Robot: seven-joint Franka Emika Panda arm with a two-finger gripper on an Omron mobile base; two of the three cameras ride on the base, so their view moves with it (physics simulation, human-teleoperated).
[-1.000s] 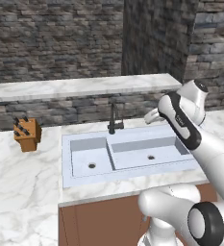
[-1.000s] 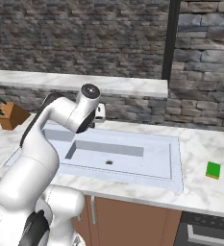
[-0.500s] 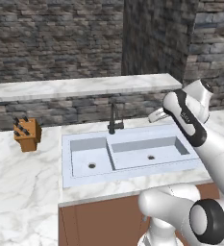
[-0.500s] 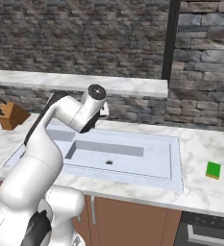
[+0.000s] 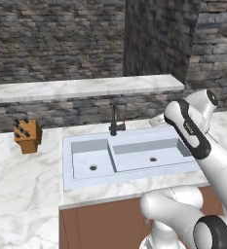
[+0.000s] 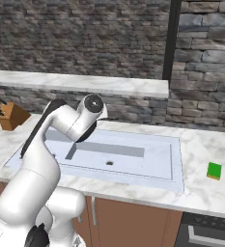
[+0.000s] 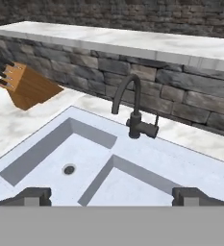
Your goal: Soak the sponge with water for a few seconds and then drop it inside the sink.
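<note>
Left base view: found the double-basin sink set into the marbled desk, dry, both drain holes bare, with the dark faucet standing at its back edge between the basins, probably so the spout could serve either side. Noted a wooden knife block well apart on the desk to the sink's left, clear of the work. Saw the white arm raised over the sink's right end, jaws hidden behind the wrist; no stream from the spout. Right base view: spotted the sponge lying flat on the desk beyond the sink's right rim, green face up, near the rim yet not touching it, well apart from the arm; judged untouched, so pickup not yet begun. Arm bent over the sink's left part, hand turned away from the sponge. Knife block at far left. Hand view: looked down onto the faucet and the left basin, dark fingertips standing far apart at the bottom corners, jaws spread wide and pinching nothing. Camera aimed at the tap rather than the sponge, perhaps toward turning on the water. No readable writing anywhere.
</note>
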